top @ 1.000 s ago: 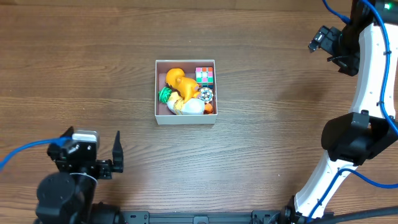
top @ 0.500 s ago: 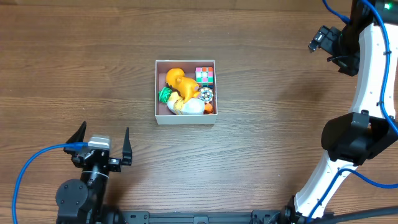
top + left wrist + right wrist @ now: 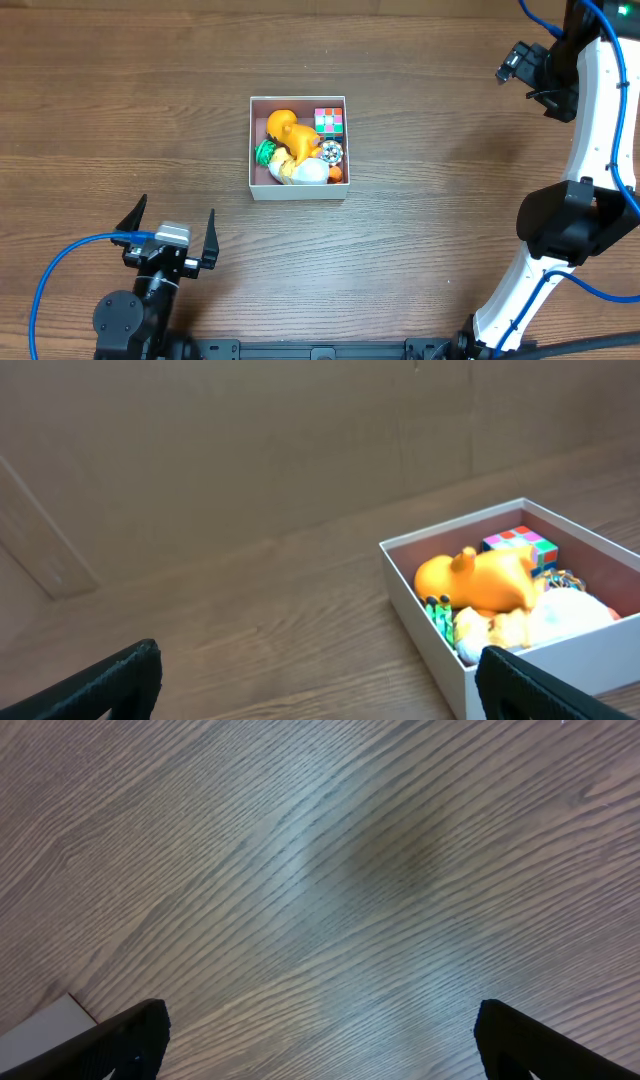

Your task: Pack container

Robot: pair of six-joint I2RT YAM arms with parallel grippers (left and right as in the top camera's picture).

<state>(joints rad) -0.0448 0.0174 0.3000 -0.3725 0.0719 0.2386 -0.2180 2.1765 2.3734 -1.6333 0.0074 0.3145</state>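
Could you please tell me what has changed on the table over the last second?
The left gripper swung round and shifted a little to the right, so its open fingers now point towards the back of the table, left of the container; it took hold of nothing. The right gripper, also open, the container and the toys packed inside it stayed where they were.
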